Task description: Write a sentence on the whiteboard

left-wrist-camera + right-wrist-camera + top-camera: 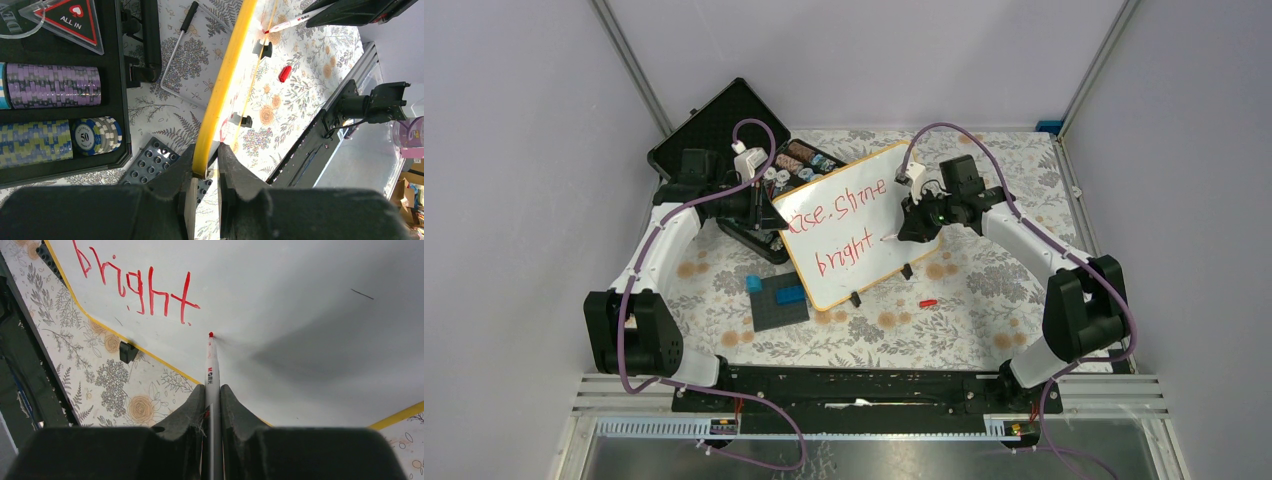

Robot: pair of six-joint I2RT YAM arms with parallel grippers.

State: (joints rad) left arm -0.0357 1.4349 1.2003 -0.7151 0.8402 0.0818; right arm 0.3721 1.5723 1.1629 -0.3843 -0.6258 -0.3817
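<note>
The whiteboard [836, 284] stands tilted on its black feet at mid-table. On it, in red, is the sentence, with "rise shine" [839, 203] above "bright" [844, 256]. My left gripper [776, 215] is shut on the board's left edge; the left wrist view shows the yellow frame [220, 90] pinched between the jaws of the left gripper [206, 150]. My right gripper [906, 226] is shut on a marker [212, 367]. Its red tip [210, 334] rests at the board surface [310, 305], just below and right of "bright" [135, 285].
An open black case [720, 128] of poker chips [50, 85] lies behind the board's left end. A dark grey plate [780, 306] with blue blocks sits in front left. The red marker cap [927, 302] lies on the flowered cloth near the board's right foot.
</note>
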